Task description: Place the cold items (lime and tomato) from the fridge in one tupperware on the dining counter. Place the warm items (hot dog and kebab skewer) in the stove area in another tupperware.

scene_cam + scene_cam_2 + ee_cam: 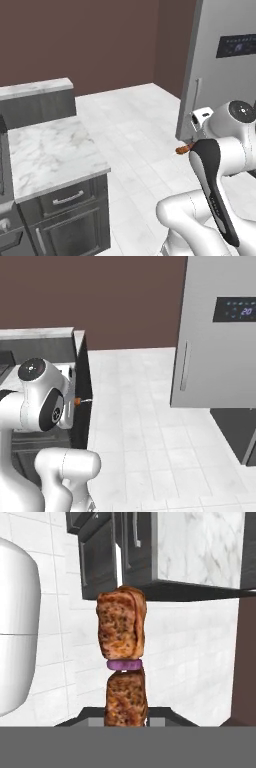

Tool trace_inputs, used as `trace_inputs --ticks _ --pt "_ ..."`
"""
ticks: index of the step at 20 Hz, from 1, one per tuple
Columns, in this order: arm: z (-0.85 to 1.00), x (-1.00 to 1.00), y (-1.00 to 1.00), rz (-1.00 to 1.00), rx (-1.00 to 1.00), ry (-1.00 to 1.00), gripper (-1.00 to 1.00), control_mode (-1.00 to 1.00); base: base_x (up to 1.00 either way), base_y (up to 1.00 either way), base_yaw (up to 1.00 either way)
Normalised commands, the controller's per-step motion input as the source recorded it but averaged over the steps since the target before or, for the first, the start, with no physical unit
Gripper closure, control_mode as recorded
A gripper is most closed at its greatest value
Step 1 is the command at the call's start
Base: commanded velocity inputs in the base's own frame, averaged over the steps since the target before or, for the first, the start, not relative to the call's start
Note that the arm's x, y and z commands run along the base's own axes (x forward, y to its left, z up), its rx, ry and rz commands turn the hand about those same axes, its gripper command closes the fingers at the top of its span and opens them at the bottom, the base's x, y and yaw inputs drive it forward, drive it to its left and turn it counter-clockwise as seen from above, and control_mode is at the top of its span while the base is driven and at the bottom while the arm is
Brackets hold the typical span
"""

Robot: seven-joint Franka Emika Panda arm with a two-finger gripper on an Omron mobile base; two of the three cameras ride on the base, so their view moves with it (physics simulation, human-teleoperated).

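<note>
My gripper (pixel 126 717) is shut on the kebab skewer (pixel 122 632), two browned meat chunks with a purple onion ring between them, which stands straight out from the fingers in the hand view. From the left base view the skewer's orange-brown end (pixel 184 148) pokes out from behind the arm, in the air over the floor in front of the fridge (pixel 225 75). The right base view shows the same skewer tip (pixel 80 401) beside the hand, by the counter's end. Lime, tomato, hot dog and tupperware are out of view.
The tall grey fridge (pixel 220 331) stands on the right with its door closed. A marble-topped counter (pixel 50 150) with dark drawers is on the left, and a second marble counter (pixel 35 87) lies behind it. White tiled floor (pixel 140 406) lies between them.
</note>
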Motion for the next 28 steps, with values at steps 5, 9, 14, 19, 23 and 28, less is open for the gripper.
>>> trace_inputs --ticks 5,9,14,19,23,28 --pt "0.00 0.00 0.00 0.00 0.00 0.00 1.00 1.00 0.37 -0.28 0.09" --pt "0.00 0.00 0.00 0.00 0.00 0.00 1.00 1.00 0.46 -0.13 0.07" --pt "0.00 0.00 0.00 0.00 0.00 0.00 1.00 1.00 0.44 -0.32 0.06" --pt "0.00 0.00 0.00 0.00 0.00 0.00 1.00 1.00 0.43 -0.36 0.07" --pt "0.00 0.00 0.00 0.00 0.00 0.00 1.00 1.00 0.54 -0.07 0.05" --pt "0.00 0.00 0.00 0.00 0.00 0.00 1.00 1.00 0.71 0.00 0.02"
